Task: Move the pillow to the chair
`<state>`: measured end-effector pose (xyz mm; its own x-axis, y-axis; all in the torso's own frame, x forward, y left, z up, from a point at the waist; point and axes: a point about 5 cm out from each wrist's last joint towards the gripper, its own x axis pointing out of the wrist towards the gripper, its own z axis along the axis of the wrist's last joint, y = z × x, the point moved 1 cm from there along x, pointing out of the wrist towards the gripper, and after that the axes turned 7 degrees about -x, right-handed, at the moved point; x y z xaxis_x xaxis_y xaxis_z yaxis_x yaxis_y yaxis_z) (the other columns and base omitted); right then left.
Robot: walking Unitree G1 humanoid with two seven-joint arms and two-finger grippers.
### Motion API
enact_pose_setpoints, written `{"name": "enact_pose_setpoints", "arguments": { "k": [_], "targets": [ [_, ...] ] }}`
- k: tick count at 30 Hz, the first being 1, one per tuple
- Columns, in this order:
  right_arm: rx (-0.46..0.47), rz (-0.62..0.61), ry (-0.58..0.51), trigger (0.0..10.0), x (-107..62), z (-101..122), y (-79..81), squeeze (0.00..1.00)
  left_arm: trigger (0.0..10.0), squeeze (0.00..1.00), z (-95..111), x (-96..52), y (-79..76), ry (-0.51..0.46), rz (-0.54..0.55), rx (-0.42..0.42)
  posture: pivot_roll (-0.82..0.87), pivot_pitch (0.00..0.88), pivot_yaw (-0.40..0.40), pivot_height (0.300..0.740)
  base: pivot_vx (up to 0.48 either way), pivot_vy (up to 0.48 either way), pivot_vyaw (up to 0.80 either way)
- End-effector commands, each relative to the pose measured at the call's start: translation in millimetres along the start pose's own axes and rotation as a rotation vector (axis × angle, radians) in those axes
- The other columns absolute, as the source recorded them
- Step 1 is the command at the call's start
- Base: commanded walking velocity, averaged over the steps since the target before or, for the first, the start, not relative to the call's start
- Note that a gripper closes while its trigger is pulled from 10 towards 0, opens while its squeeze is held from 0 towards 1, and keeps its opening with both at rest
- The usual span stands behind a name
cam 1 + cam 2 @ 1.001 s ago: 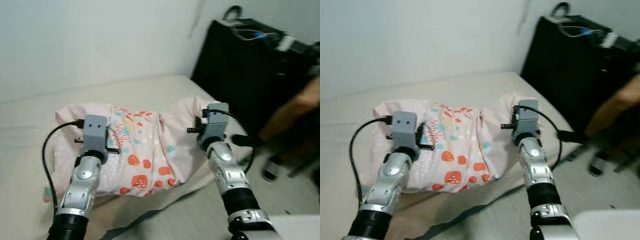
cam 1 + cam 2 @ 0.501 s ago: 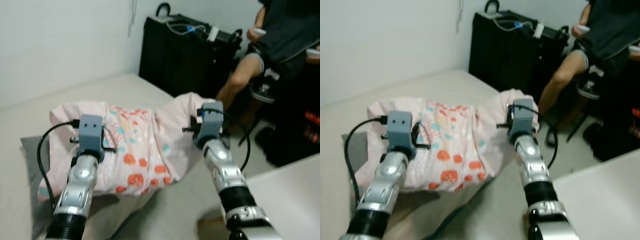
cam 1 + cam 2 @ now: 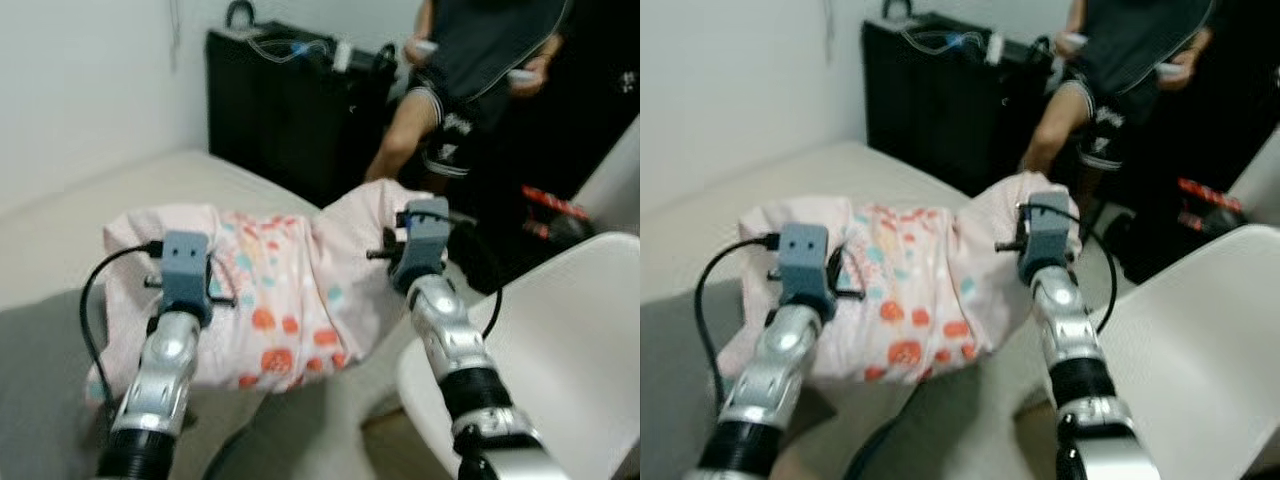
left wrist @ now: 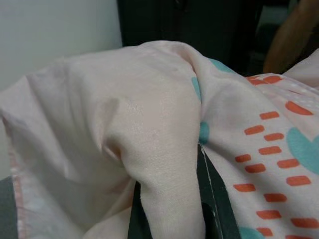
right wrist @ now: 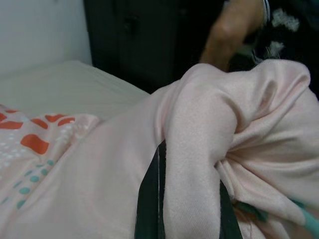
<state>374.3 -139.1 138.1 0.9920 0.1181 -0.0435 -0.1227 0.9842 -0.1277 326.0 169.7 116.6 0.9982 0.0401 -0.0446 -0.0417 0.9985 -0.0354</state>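
Pillow [image 3: 285, 300] held aloft: left gripper [image 4: 169, 209] and right gripper [image 5: 187, 209] fingers clamp fabric folds. White chair [image 3: 560, 360] right; seated person [image 3: 470, 70], black cabinet [image 3: 290, 110] behind.

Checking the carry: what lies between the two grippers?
The pink pillow spans the stretch between left gripper and right gripper, each pinching a fold, in the eye views.
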Motion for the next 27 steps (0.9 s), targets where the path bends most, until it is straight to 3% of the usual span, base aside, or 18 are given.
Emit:
{"name": "enact_pose_setpoints", "arguments": {
  "k": [1, 7, 14, 23, 27],
  "targets": [
    [-0.013, 0.010, -0.047, 10.0, 1.7, 10.1, 1.6, 0.00, 10.0, 0.00, 11.8, 3.8, -11.5, -0.056, -0.047, 0.007, -0.01, 0.007, -0.089, 0.730, 0.000, 0.000, -0.80],
    [0.014, -0.045, -0.061, 10.0, 0.9, 9.4, -1.2, 0.00, 10.0, 0.00, 21.5, 11.1, -15.6, -0.060, -0.107, 0.043, 0.06, 0.050, 0.039, 0.730, 0.000, 0.000, -0.80],
    [0.035, -0.094, -0.069, 10.0, -4.0, 6.3, -8.7, 0.00, 10.0, 0.00, 26.1, 13.1, -22.7, -0.055, -0.152, 0.067, 0.09, 0.061, 0.097, 0.730, 0.000, 0.000, -0.80],
    [0.028, -0.114, -0.051, 10.0, -8.3, -3.2, -22.2, 0.00, 10.0, 0.00, 25.7, 16.1, -38.1, -0.056, -0.168, 0.070, 0.12, 0.051, 0.070, 0.730, 0.000, 0.000, -0.80],
    [0.019, -0.103, -0.047, 10.0, -7.3, -3.2, -20.8, 0.00, 10.0, 0.00, 28.8, 16.9, -34.3, -0.064, -0.143, 0.064, 0.12, 0.046, 0.041, 0.730, 0.000, 0.000, -0.80]
  ]
}}
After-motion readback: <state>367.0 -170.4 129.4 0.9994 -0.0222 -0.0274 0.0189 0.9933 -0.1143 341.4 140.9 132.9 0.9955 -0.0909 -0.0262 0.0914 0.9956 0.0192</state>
